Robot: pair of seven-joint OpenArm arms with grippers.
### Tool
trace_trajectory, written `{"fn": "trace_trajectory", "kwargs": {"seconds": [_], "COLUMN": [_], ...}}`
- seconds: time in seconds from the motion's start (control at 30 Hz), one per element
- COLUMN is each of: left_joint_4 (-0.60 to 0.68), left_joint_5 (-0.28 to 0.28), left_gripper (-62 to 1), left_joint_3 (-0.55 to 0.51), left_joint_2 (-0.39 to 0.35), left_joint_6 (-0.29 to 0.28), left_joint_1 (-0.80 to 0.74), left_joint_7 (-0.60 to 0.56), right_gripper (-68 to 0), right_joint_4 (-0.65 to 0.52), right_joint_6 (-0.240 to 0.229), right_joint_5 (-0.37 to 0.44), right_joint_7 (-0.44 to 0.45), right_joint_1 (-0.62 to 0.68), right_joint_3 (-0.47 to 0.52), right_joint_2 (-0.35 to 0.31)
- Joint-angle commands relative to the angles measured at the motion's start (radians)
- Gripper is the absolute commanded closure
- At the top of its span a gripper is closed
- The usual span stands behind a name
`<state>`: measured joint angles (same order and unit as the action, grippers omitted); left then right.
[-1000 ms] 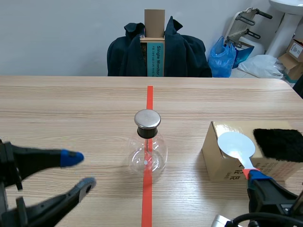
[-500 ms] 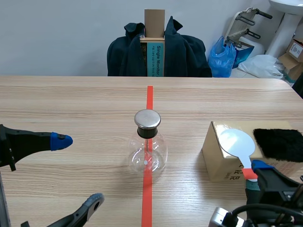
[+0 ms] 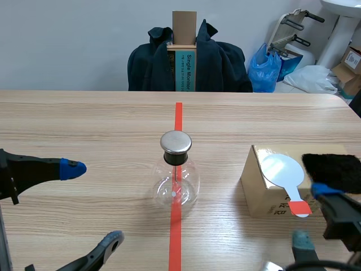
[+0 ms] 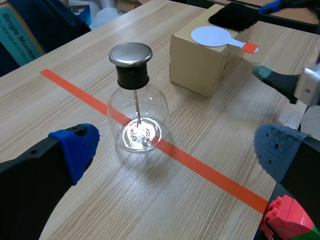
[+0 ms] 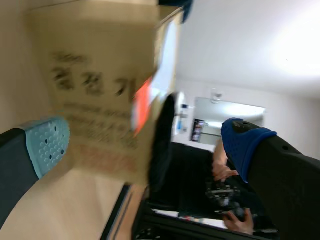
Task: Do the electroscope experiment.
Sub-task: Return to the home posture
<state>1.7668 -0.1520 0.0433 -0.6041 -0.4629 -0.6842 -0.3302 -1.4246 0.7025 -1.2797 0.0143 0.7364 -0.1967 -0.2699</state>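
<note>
As the paddle (image 3: 280,171) is being released atop the box (image 3: 255,193), the right gripper (image 3: 313,215) is being opened beside it, the left gripper (image 3: 93,204) opened wider; charging is seemingly being deferred.

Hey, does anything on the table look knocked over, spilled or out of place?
Nothing spilled or broken. The flask stands upright on the tape line. Only the white paddle lies oddly: its orange handle overhangs the box edge.
</note>
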Motion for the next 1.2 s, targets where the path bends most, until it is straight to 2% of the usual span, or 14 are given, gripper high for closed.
{"fn": "trace_trajectory", "kwargs": {"seconds": [0.0,0.1,0.2,0.27,0.33,0.4,0.47,0.53,0.6,0.77,0.9,1.0,1.1,1.17], "left_joint_4": [0.005,0.005,0.005,0.005,0.005,0.005,0.005,0.005,0.005,0.005,0.005,0.005,0.005,0.005], "left_joint_5": [-0.013,-0.013,-0.013,-0.013,-0.013,-0.013,-0.013,-0.013,-0.013,-0.013,-0.013,-0.013,-0.013,-0.013], "left_gripper": [-62.3,-62.3,-62.3,-62.3,-62.3,-62.3,-62.3,-62.3,-62.3,-62.3,-62.3,-62.3,-62.3,-62.3], "left_joint_3": [-0.001,-0.001,-0.001,-0.001,-0.001,-0.001,-0.001,-0.001,-0.001,-0.001,-0.001,-0.001,-0.001,-0.001], "left_joint_2": [0.006,0.006,0.006,0.006,0.006,0.006,0.008,0.008,0.008,0.008,0.008,0.008,0.008,0.008], "left_joint_6": [0.005,0.005,0.005,0.005,0.005,0.005,0.005,0.005,0.005,0.005,0.005,0.005,0.005,0.005], "left_joint_1": [0.003,0.003,0.003,0.003,0.003,0.003,0.003,0.003,0.003,0.003,0.003,0.003,0.003,0.003], "left_joint_7": [-0.016,-0.017,-0.017,-0.016,-0.016,-0.016,-0.016,-0.016,-0.016,-0.016,-0.016,-0.016,-0.016,-0.016], "right_gripper": [-63.0,-63.0,-63.0,-63.0,-63.0,-63.0,-63.0,-63.0,-63.0,-63.0,-63.0,-63.0,-63.0,-63.0], "right_joint_4": [-0.052,-0.161,-0.291,-0.384,-0.472,-0.544,-0.607,-0.658,-0.699,-0.772,-0.803,-0.807,-0.807,-0.807], "right_joint_6": [0.017,0.026,0.013,-0.046,-0.114,-0.151,-0.205,-0.292,-0.387,-0.571,-0.763,-0.880,-0.947,-0.962], "right_joint_5": [0.075,0.321,0.598,0.784,1.007,1.229,1.392,1.449,1.468,1.494,1.509,1.520,1.521,1.536], "right_joint_7": [0.013,0.109,0.214,0.254,0.251,0.246,0.242,0.233,0.204,0.080,-0.002,-0.024,-0.024,-0.023], "right_joint_1": [0.083,0.193,0.247,0.244,0.222,0.189,0.154,0.112,0.063,-0.063,-0.137,-0.144,-0.143,-0.143], "right_joint_3": [0.007,0.018,0.060,0.089,0.113,0.138,0.158,0.171,0.174,0.175,0.174,0.174,0.171,0.164], "right_joint_2": [-0.074,-0.161,-0.208,-0.230,-0.244,-0.249,-0.259,-0.265,-0.270,-0.270,-0.270,-0.270,-0.269,-0.269]}}
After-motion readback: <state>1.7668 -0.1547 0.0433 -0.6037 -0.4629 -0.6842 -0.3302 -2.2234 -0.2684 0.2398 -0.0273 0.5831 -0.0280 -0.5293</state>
